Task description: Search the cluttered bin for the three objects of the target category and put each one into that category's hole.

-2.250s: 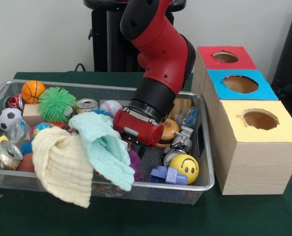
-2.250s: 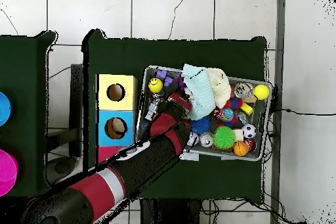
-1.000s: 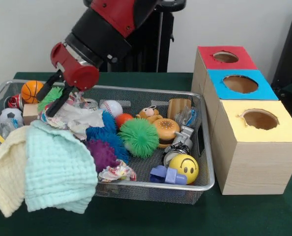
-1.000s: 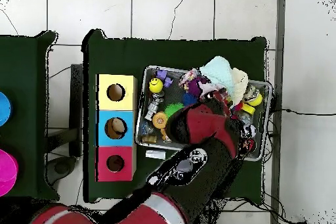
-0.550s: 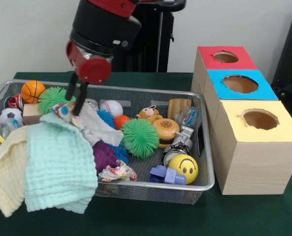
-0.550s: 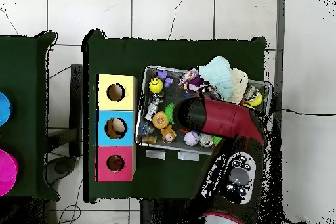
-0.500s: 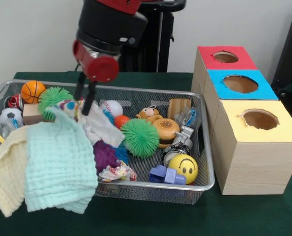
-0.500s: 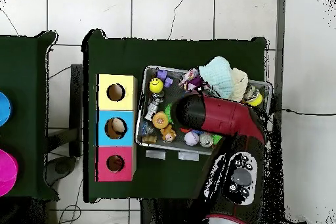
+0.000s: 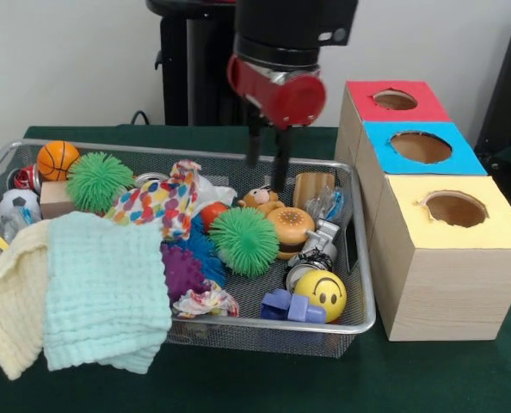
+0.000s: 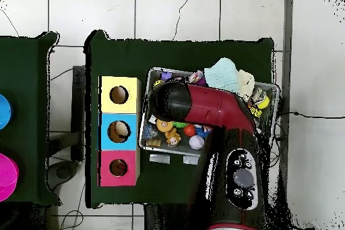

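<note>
Having dropped the patterned cloth, the gripper, jaws apart and empty, hovered over the toy hamburger.

Silvery wire mesh on the bin, shining along the rim. Soft waffle-weave cloth in the mint towel and cream towel. Spiky rubbery green ball, glossy smiley ball, raw wood-grain box with matt paper tops.
</note>
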Robot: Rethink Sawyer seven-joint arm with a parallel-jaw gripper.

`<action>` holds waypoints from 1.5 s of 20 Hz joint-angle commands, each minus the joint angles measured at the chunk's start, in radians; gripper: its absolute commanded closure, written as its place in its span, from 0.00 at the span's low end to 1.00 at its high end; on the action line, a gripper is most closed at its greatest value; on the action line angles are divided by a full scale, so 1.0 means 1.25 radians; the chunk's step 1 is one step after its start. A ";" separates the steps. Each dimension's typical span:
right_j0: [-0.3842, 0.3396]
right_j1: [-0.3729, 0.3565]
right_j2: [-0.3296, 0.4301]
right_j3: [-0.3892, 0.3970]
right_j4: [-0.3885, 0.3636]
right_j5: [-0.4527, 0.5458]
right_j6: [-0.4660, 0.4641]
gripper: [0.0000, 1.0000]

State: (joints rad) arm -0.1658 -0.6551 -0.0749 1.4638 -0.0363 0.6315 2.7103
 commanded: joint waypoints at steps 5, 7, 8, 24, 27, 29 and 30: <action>0.005 -0.004 0.112 0.107 -0.043 0.078 -0.118 0.00; 0.018 0.010 0.094 0.107 -0.067 0.062 -0.101 0.00; 0.032 0.018 0.075 0.101 -0.082 0.064 -0.086 0.00; 0.096 0.121 -0.014 0.121 -0.192 -0.023 0.032 0.00; 0.101 0.129 -0.024 0.130 -0.198 -0.028 0.035 0.00; 0.099 0.133 -0.029 0.136 -0.205 -0.035 0.028 0.00; 0.100 0.134 -0.035 0.140 -0.210 -0.041 0.028 0.00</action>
State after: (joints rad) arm -0.0334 -0.5423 -0.0915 1.5517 -0.2379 0.6344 2.7103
